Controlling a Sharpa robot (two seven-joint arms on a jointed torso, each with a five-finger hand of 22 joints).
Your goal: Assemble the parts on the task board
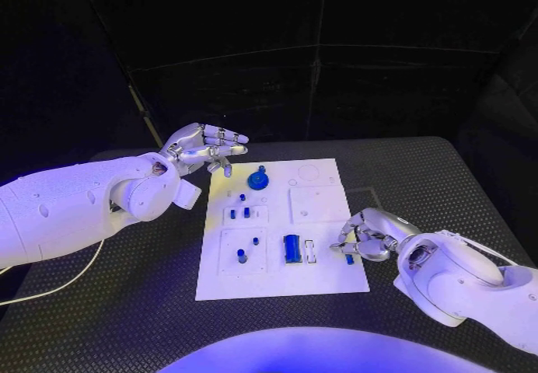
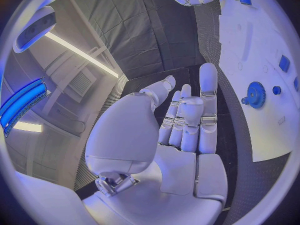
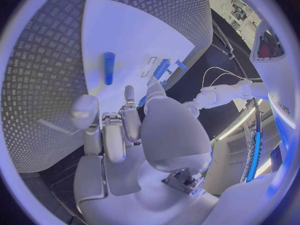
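The white task board (image 1: 319, 276) carries blue parts, a gear (image 1: 259, 181) at 12 o'clock; left hand (image 1: 205, 149) loosely spread, holding nothing; right hand (image 1: 368, 237) curled, grip unclear; the right wrist view shows a blue cylinder (image 3: 109, 68) lying flat.

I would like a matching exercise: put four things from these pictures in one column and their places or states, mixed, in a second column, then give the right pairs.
1. left hand
2. right hand
3. blue gear
4. task board

a. lies flat in the middle of the table
b. at the board's near right edge
c. on the board's far part
d. raised beyond the board's far left corner, holding nothing

Pairs: 1-d, 2-b, 3-c, 4-a
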